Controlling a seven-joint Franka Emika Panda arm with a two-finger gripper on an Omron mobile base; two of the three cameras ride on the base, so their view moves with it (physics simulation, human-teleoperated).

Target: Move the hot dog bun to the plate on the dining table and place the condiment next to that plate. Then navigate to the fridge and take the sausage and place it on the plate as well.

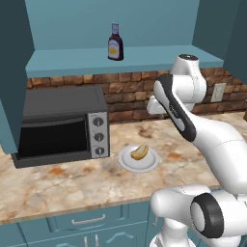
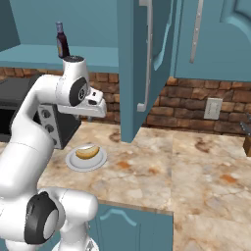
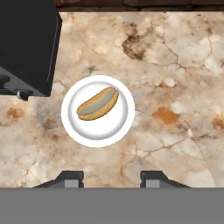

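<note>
Pincer [image 3: 109,179] hangs above bun [image 3: 98,103] beside toaster oven [image 3: 26,43].

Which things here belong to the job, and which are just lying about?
Job:
- hot dog bun
- condiment bottle on the shelf

Lying about:
- small white plate under the bun
- toaster oven
- wall socket

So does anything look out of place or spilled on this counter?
Nothing spilled or damaged. The hot dog bun lies on a small white plate beside the toaster oven; the condiment bottle stands upright on the shelf above.
</note>
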